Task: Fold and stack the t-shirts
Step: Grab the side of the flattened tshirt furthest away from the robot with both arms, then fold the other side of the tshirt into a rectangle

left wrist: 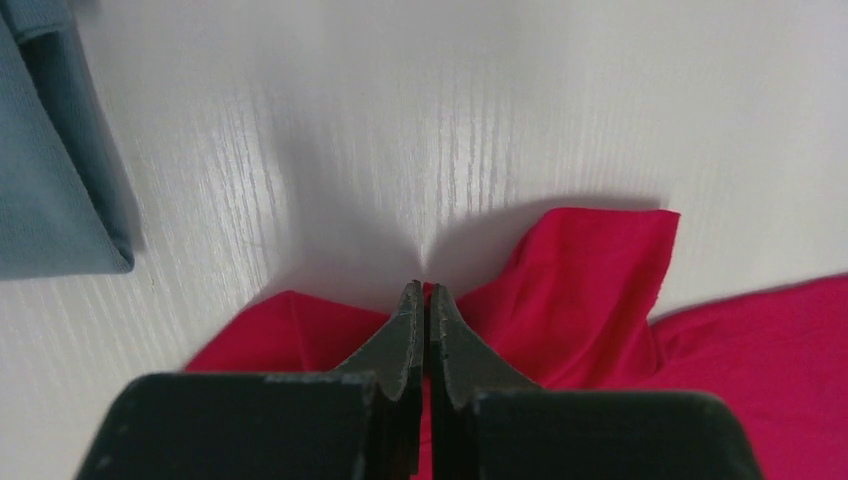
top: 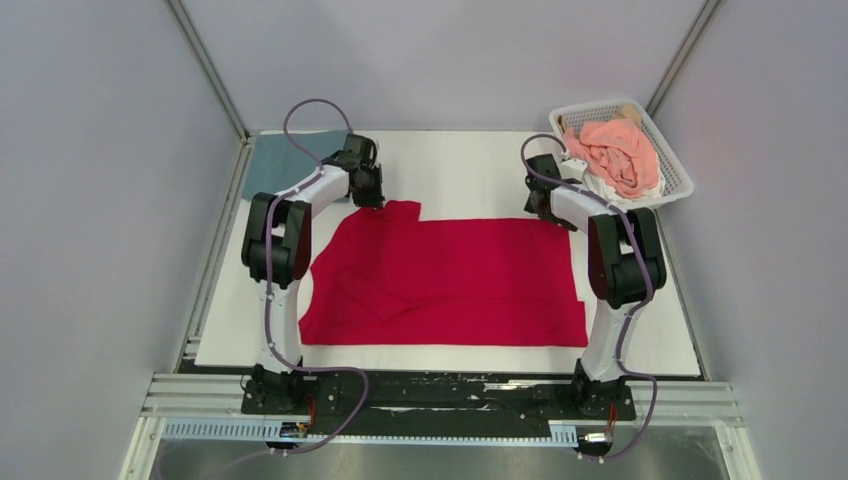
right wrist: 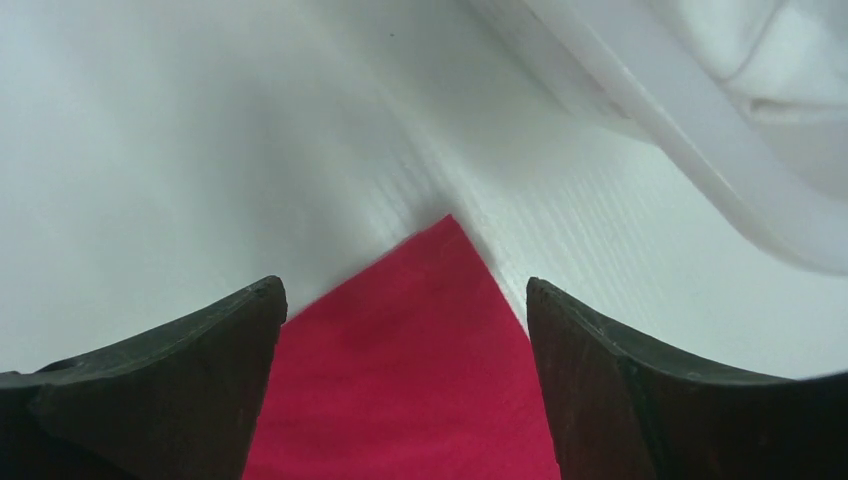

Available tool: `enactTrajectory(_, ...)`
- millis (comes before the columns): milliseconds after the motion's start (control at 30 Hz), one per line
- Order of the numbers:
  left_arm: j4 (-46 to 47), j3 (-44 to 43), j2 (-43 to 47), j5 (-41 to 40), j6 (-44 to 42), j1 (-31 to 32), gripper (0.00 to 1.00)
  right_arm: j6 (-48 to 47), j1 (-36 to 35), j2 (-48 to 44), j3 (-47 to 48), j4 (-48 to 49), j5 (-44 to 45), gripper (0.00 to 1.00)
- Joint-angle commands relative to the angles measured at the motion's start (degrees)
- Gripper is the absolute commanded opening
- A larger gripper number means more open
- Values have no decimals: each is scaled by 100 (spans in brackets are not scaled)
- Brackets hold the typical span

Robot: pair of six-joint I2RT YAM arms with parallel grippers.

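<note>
A white wood-grain table top (top: 450, 165) is seen bounded by grey walls, and most of its middle is covered by a bright red cloth t-shirt (top: 450, 280), which is spread flat with its hem toward the right arm and a sleeve folded in over its left part. At the far right corner a white plastic lattice basket (top: 672, 170) is set, tilted a little over the table's edge. At the far left corner a dull grey-blue cloth t-shirt (top: 275, 160) is laid folded flat, only a small gap from the red one. In the basket a crumpled salmon-pink cloth t-shirt (top: 620, 150) is heaped on top of a white cloth t-shirt (top: 598, 186). The left gripper (top: 376, 200) is lowered onto the far left corner of the red garment; in its wrist view the left gripper (left wrist: 425, 298) is shown with jaws pressed together on a raised pinch of red cloth (left wrist: 580, 290), with the grey-blue fold (left wrist: 50, 180) off to the left. The right gripper (top: 541, 211) is held at the far right corner of the red garment, near the basket; in its wrist view the right gripper (right wrist: 402, 290) is shown with fingers spread wide and the pointed red corner (right wrist: 420, 390) lying between them, ungripped.
</note>
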State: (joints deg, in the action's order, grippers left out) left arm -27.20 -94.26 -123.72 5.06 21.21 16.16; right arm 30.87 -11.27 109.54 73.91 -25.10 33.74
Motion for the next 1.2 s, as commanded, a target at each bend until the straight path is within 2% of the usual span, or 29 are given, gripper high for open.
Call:
enactTrajectory(0,511,336,680,146,128,51,0,248,31,369,476,-520,678,89)
enactTrajectory(167,710,759,1123,310,146,55,0,397,30,566,568,-831,784,83)
enactTrajectory(333,839,1203,1578,378,188,104,0,521,31,405,339,-970,750,71)
enactTrajectory(433,890,1439,1788,327,198,149,0,579,29,332,249,-970,814,54)
enactTrajectory(700,919,1833,2234,232,234,262,0,551,28,520,500,-975,943,20)
enactTrajectory(800,886,1862,2330,194,244,268,0,576,28,510,531,-974,939,2)
enactTrajectory(967,890,2062,2649,159,286,289,0,494,13,186,374,-882,744,0)
enactTrajectory(1167,903,2579,3346,-99,409,312,0,144,-232,-761,-304,-292,390,0)
